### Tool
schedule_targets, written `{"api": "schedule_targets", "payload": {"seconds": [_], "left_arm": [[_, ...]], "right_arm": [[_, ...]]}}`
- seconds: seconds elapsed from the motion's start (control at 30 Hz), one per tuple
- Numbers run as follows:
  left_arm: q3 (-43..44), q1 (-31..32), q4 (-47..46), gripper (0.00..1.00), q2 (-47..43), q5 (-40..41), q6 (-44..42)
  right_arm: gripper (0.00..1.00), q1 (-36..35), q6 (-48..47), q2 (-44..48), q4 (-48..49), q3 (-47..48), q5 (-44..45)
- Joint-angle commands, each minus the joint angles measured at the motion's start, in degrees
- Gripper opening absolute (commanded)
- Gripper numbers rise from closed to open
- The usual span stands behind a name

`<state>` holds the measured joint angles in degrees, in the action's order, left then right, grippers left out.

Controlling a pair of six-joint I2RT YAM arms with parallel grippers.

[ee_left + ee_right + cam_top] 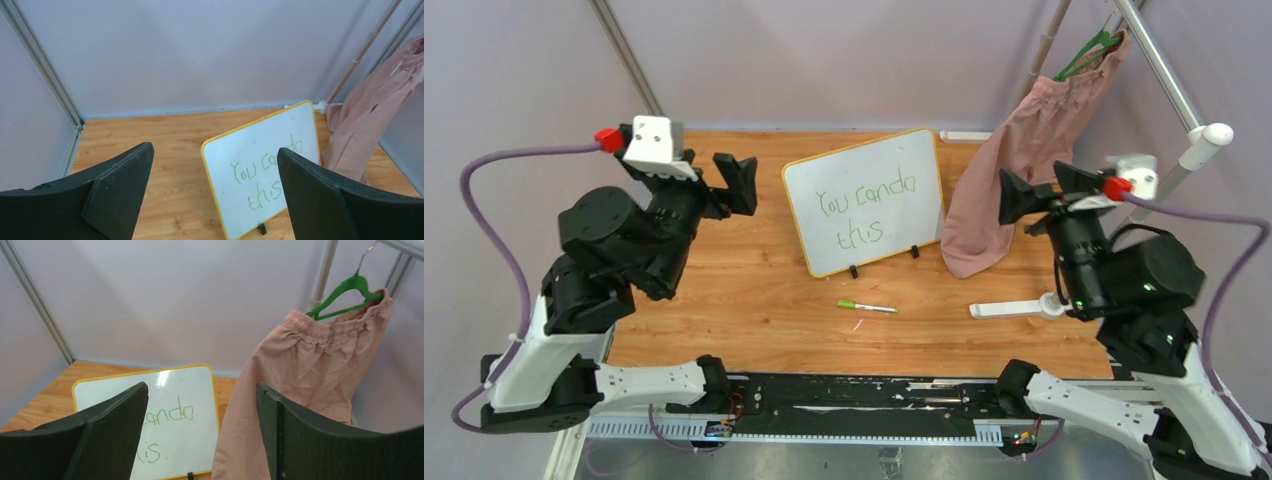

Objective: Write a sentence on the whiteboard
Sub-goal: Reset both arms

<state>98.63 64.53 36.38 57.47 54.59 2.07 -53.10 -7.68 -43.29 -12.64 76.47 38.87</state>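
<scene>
Wrapping up, I'd judge: the sentence [871,192], green "You can do this", is on the whiteboard [829,165], propped mid-surface [744,290], a bit far. Marker [866,306] lies near of it, apart. Left fingers [742,182] & right fingers [1016,195] spread wide, empty. Next: prob. just back off. Pink garment [1014,170] hangs far right; lilac walls.

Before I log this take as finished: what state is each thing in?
whiteboard, propped upright, written on
sentence, written in green: "You can do this"
marker, lying loose on the table
left claw, open, empty
right claw, open, empty
pink garment, hanging on hanger
</scene>
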Motion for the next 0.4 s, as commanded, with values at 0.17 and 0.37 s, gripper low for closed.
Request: {"api": "schedule_targets", "payload": {"seconds": [0.17,0.37], "left_arm": [[-7.0,-0.2,-5.4,1.0,-8.0,-0.1,0.2],[-8.2,-0.2,-4.3,1.0,-9.0,-0.8,2.5]], "right_arm": [[0.86,0.5,5.1,9.5,1.2,-5.7,-0.1],[0.86,0.5,9.8,10.2,1.6,-7.7,2.5]]}}
